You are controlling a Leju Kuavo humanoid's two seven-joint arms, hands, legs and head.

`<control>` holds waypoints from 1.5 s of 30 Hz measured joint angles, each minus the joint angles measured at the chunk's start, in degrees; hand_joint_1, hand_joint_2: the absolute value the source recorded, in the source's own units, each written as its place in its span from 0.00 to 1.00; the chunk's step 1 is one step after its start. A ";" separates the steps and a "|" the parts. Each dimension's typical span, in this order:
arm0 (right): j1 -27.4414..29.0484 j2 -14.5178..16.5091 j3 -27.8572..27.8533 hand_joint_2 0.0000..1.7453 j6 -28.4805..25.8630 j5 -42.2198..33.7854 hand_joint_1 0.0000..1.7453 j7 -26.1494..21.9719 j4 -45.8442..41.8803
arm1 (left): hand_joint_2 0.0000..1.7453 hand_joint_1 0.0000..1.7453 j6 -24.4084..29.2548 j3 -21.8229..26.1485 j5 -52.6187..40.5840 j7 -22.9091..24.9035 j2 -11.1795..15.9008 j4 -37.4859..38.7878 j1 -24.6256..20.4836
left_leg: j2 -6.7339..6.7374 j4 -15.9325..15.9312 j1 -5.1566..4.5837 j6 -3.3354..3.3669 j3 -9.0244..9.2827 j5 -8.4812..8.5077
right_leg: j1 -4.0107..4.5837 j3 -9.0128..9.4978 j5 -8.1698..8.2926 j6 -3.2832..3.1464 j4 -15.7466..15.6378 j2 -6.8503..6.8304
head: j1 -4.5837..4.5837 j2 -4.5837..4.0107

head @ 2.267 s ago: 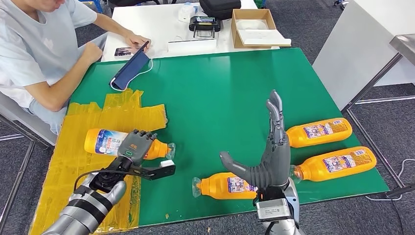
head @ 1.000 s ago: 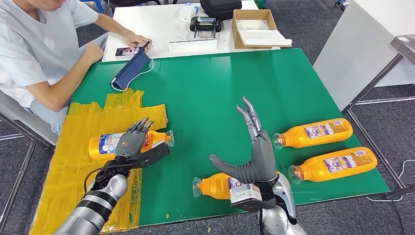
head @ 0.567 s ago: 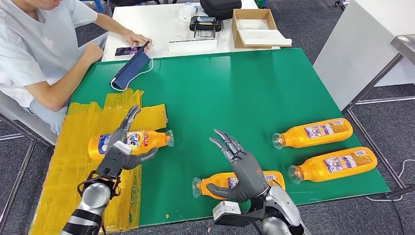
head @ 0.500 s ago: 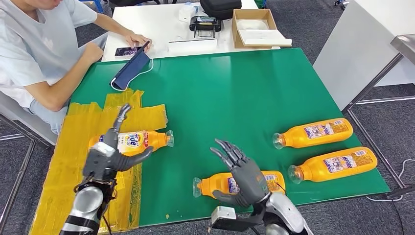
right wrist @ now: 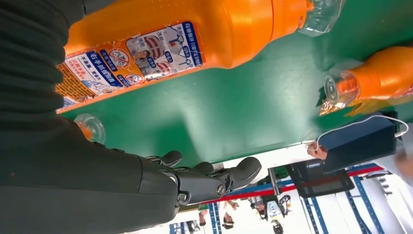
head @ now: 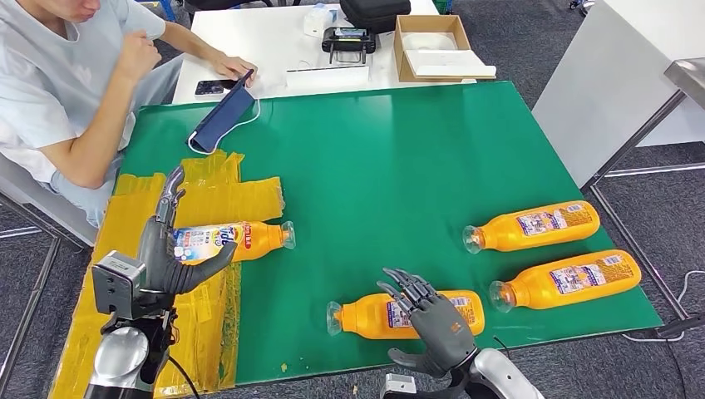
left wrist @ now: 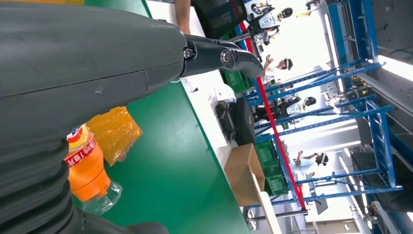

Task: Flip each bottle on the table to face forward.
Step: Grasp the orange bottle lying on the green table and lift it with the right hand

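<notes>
Left hand (head: 166, 258) raised over the yellow taped patch (head: 125, 249), fingers spread and pointing away from the robot, nothing in the grasp, thumb reaching toward the left bottle (head: 237, 239). That bottle lying on its side across the edge of the patch, label up with large lettering, clear cap end pointing to the robot's right, just beside the hand; contact hard to judge. In the left wrist view, the same bottle's orange shoulder and clear cap (left wrist: 90, 183) close under the thick thumb.

Right hand (head: 432, 320) low at the near edge of the green table (head: 374, 166), fingers apart and slightly curled, hovering over the near bottle (head: 374, 316) — holding nothing. Near bottle on its side, cap to the left, small-print label up; same label plain in the right wrist view (right wrist: 146, 53), apart from the fingers (right wrist: 214, 178).

Farther right, two more bottles on their sides, caps to the left: the upper right bottle (head: 532, 224) and the lower right bottle (head: 569, 278), both with small-print labels up.

At the far left corner, a dark blue folder (head: 220, 118) — beside it a seated person (head: 58, 91), one hand on a phone (head: 216, 86) on the white table (head: 266, 41). Also there: a cardboard box (head: 432, 46) and a black controller (head: 347, 40).
</notes>
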 joint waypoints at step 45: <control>-6.41 0.42 -1.29 1.00 0.28 21.49 0.00 16.96 14.59 | 1.00 0.00 -3.09 -0.60 3.15 1.18 -1.85 -1.36 0.79 | 0.08 0.00 -0.01 0.01 0.56 -0.02 | 0.00 0.50 0.00 -0.02 -0.04 0.04 | 0.00 0.00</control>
